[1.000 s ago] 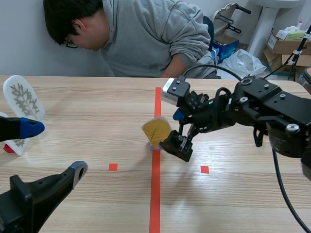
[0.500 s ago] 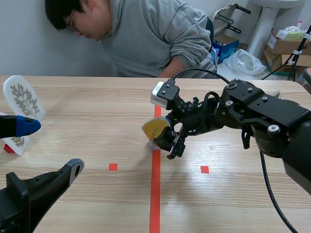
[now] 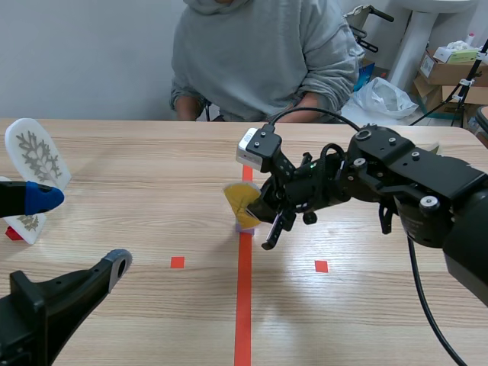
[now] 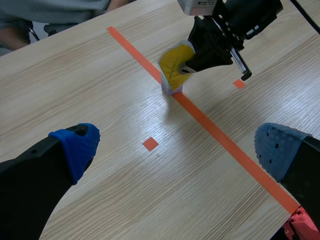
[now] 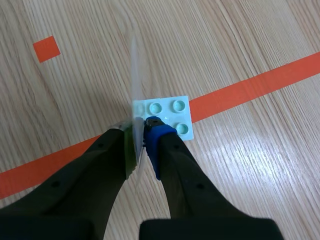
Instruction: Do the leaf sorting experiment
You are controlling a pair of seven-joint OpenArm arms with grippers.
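A yellow leaf card (image 3: 239, 200) stands upright in a small pale brick base (image 3: 244, 226) on the long red tape line. My right gripper (image 3: 263, 211) comes in from the right and is shut on the card's edge. In the right wrist view the card (image 5: 135, 95) is seen edge-on, pinched between my fingers, with the studded base (image 5: 167, 111) just ahead of them. In the left wrist view the same card (image 4: 175, 65) stands far ahead of my left gripper (image 4: 177, 150), which is open and holds nothing. That gripper (image 3: 76, 232) stays at the table's near left.
A white card with a grey leaf (image 3: 36, 152) stands at the far left. A second card (image 3: 27, 224) on a red base stands behind my left finger. A person in a grey hoodie (image 3: 259, 53) sits across the table, arms near the far edge.
My right gripper closed on the yellow card. The person across the table sat upright, so the head left the picture.
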